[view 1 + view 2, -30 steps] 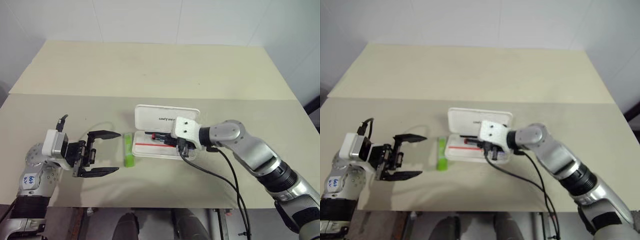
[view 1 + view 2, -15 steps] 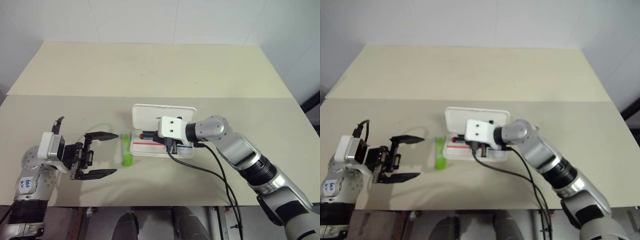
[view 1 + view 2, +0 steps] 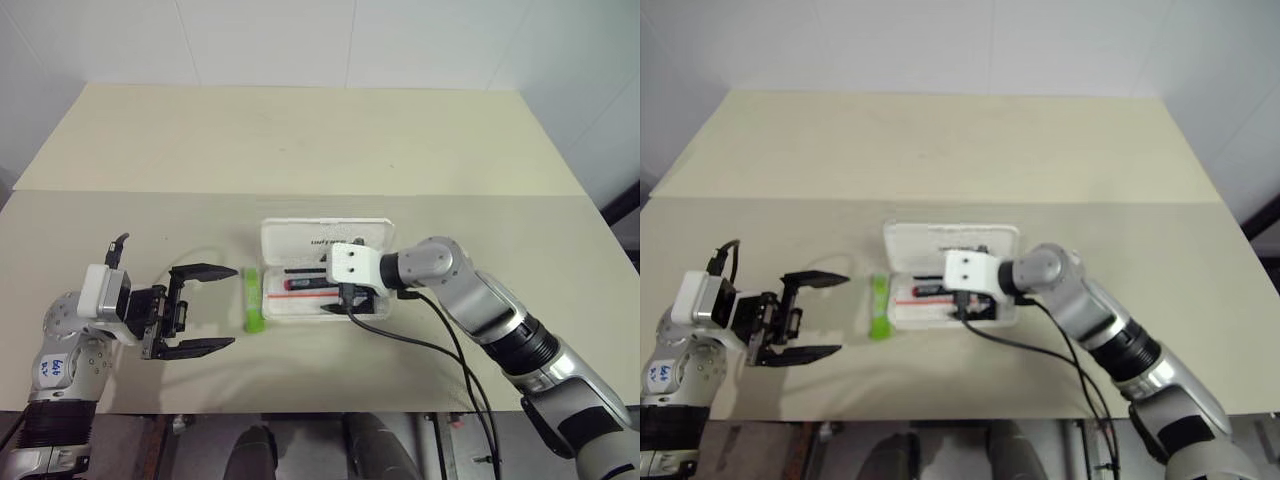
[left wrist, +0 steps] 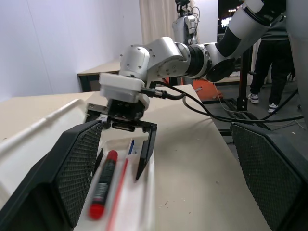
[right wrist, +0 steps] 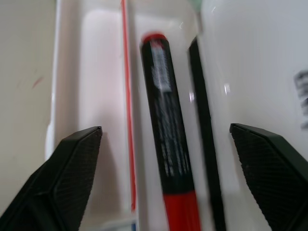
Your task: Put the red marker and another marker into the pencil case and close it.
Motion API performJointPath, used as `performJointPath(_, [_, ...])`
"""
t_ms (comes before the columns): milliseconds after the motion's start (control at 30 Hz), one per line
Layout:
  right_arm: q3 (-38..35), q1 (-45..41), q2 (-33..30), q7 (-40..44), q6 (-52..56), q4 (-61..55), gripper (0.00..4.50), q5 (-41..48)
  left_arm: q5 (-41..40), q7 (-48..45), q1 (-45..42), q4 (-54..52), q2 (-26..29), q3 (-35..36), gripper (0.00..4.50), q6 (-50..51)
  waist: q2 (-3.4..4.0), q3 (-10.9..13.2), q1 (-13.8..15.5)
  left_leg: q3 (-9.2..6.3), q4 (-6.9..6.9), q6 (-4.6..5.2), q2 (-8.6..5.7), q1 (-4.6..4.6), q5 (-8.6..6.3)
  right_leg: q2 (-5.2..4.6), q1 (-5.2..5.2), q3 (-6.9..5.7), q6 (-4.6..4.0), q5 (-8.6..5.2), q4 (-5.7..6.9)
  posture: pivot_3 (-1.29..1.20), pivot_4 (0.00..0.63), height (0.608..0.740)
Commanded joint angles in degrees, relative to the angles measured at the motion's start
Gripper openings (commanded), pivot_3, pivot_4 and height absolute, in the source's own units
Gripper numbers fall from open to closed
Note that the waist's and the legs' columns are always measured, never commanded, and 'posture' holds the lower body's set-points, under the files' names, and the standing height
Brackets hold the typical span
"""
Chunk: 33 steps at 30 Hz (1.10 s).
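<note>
Inside the glossy white pencil case (image 3: 300, 240) lies the slim black-barrelled red marker (image 5: 168, 159).

We see the right gripper (image 4: 126, 129), which a second ago is clamped on the red marker (image 5: 168, 159) over the pencil case (image 3: 300, 238), now standing with its fingers (image 5: 57, 178) spread wide apart. The red marker is free of them and lies flat in the tray of the pencil case, along the red stripe, its red end toward the side nearest the lime-green highlighter (image 3: 253, 297). The right gripper has barely shifted within the open case: half a second ago it hangs over the case's middle right part, now it is still over the tray's right part, with the marker lying just past its fingertips.
</note>
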Motion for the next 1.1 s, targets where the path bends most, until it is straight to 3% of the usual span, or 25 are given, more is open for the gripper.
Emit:
performJointPath(33, [-0.30,2.04,-2.24,1.80,-1.46,-1.22,4.49,-1.23,0.22,-3.30,-0.45,-1.57,-0.29,1.40,4.50,-0.31,-0.01,-0.01,0.05,-0.01,0.00,0.00,0.00,0.01,0.00,0.00,0.02,-0.01,0.00,0.00,0.00,0.00,0.150,0.740])
performJointPath(300, [-2.82,1.44,-1.75,1.66,-0.79,-1.64,4.49,-0.59,0.61,-3.35,-0.88,-1.50,-0.67,1.39,4.50,-0.31,-0.03,-0.01,0.24,-0.08,0.09,0.00,-0.04,0.02,0.00,-0.03,0.12,-0.05,0.01,0.00,-0.02,0.00,0.150,0.740])
performJointPath(467, [-8.47,1.66,-0.87,2.74,5.96,-8.46,4.49,6.52,0.61,-2.95,-0.03,-1.86,-0.56,1.90,4.50,-0.29,-0.03,-0.01,0.21,-0.12,0.08,0.00,-0.03,0.01,0.00,-0.02,0.11,-0.08,0.01,0.01,0.00,0.00,0.150,0.740])
performJointPath(700, [-18.43,6.60,-4.42,5.17,15.73,-19.56,4.49,19.96,1.74,0.75,2.56,-3.77,-1.12,4.82,4.50,-1.31,-0.03,-0.01,0.21,-0.16,0.03,0.00,-0.01,0.02,0.00,-0.02,0.13,-0.12,0.00,0.00,-0.02,0.00,0.150,0.740])
performJointPath(933, [-25.49,15.23,-13.06,9.23,14.27,-22.23,4.49,26.75,6.40,11.22,7.49,-10.51,-4.10,7.73,4.50,-3.53,-0.03,-0.01,0.39,-0.18,0.07,0.02,-0.05,0.01,-0.01,-0.02,0.23,-0.13,0.03,0.02,-0.13,0.00,0.150,0.740])
performJointPath(1100, [-28.79,19.06,-13.84,6.93,11.42,-21.19,4.49,27.33,11.69,21.19,14.62,-18.08,-7.49,8.27,4.50,-4.08,-0.04,-0.02,0.16,-0.11,0.03,0.04,-0.02,0.06,-0.02,0.02,0.24,-0.02,0.06,0.03,-0.15,0.00,0.150,0.740])
